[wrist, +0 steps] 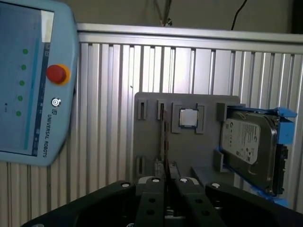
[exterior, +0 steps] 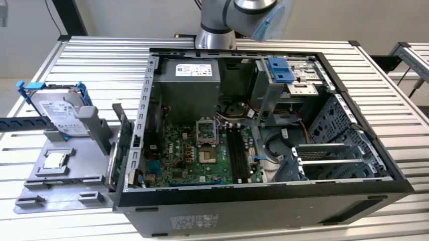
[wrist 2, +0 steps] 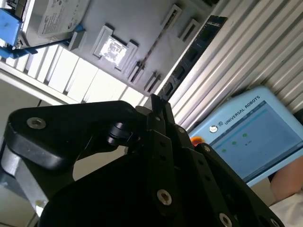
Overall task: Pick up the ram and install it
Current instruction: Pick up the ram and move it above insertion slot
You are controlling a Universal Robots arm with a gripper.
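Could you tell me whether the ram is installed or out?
Out: the ram is held in the gripper, outside the case.

Quick tally, folks: one open computer case [exterior: 268,211], one hard drive [wrist: 248,142], one processor chip [wrist: 188,118], two rams [wrist 2: 195,47], one grey tray [wrist: 199,149], one teach pendant [wrist: 28,80], one table [exterior: 100,55].
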